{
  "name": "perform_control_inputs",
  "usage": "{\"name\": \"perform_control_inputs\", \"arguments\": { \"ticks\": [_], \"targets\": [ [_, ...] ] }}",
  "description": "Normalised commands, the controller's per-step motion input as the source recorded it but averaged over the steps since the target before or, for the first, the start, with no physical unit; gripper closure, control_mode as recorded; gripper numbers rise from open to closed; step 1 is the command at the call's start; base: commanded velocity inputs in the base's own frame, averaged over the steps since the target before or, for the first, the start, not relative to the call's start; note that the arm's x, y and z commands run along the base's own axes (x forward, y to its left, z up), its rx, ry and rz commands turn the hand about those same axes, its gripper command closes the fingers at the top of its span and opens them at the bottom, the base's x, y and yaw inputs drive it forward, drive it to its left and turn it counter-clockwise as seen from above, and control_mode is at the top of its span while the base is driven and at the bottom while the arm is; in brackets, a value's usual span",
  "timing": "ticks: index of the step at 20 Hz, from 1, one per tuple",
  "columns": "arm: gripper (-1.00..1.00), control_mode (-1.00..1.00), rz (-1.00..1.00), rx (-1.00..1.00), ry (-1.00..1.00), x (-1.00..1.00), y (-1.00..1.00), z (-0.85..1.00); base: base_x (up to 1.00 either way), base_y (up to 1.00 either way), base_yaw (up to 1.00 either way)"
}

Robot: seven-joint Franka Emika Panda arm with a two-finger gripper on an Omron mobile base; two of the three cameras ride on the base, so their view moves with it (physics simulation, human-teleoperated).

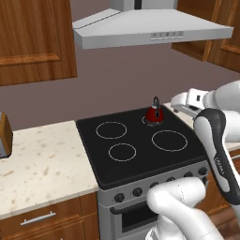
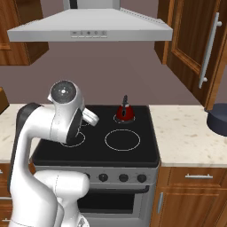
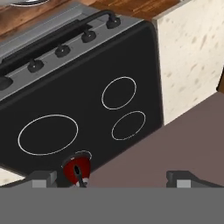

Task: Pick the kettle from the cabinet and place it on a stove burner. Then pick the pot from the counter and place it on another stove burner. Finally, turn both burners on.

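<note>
The red kettle (image 1: 154, 114) (image 2: 125, 111) stands upright on the small back-right stove burner (image 1: 146, 121) of the black cooktop. My gripper (image 1: 183, 107) hangs open and holds nothing, above the stove, in front of the kettle and apart from it. In the hand view the kettle (image 3: 77, 170) shows from above, close to one tip of the gripper (image 3: 111, 179). The largest burner circle (image 1: 169, 140) (image 2: 122, 139) (image 3: 48, 134) is bare. The dark pot (image 2: 217, 119) sits on the beige counter (image 2: 184, 133) at the far right. The wood cabinet (image 2: 190, 40) with its silver bar handle (image 2: 209, 48) is above it.
Two more burner circles (image 1: 111, 130) (image 1: 122, 152) lie bare on the left half of the cooktop. Black knobs (image 1: 137, 191) (image 2: 123, 178) line the stove front. A grey range hood (image 1: 150, 26) hangs overhead. A brown object (image 1: 3, 136) sits on the left counter's edge.
</note>
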Motion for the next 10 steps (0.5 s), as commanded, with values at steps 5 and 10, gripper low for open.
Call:
{"name": "perform_control_inputs", "arguments": {
  "ticks": [5, 10],
  "targets": [
    [-1.00, 1.00, 0.00, 0.00, 0.00, 0.00, 0.00, 0.00, -0.28, -0.03, -0.04],
    [-1.00, 1.00, 0.00, 0.00, 0.00, 0.00, 0.00, 0.00, -0.61, -0.26, -0.10]
  ]
}}
